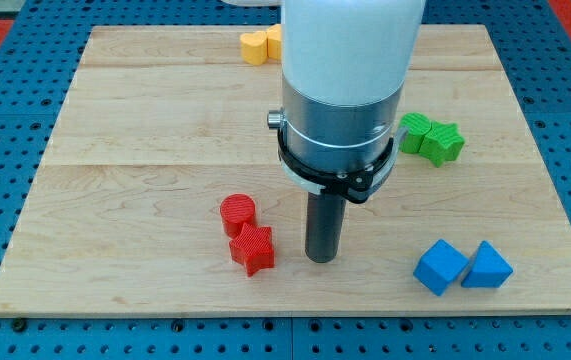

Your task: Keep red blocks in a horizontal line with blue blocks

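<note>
Two red blocks sit low on the board, left of centre: a red cylinder [237, 214] and, touching it just below, a red star block [252, 248]. Two blue blocks sit side by side at the lower right: a blue cube [439, 266] and a blue triangular block [487, 266]. My tip [322, 258] rests on the board just right of the red star block, with a small gap between them, and well left of the blue cube.
Two green blocks [432, 137] lie at the right, partly behind the arm's body. Yellow blocks [258, 45] lie at the top edge, partly hidden by the arm. The wooden board [115, 150] is ringed by a blue perforated table.
</note>
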You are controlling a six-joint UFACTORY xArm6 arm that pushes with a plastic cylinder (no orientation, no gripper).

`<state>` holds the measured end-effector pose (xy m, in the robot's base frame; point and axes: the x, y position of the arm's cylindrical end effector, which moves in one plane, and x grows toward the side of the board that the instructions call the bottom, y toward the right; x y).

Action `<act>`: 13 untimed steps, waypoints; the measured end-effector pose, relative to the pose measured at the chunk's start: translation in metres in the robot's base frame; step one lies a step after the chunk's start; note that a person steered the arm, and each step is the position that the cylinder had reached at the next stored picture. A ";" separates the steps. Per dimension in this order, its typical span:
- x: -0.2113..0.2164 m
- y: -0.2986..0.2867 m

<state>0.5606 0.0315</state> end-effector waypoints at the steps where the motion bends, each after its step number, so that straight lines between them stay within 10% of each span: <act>1: 0.000 -0.001; 6: 0.013 -0.128; 8: -0.066 -0.130; 13: -0.011 -0.049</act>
<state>0.5492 -0.0179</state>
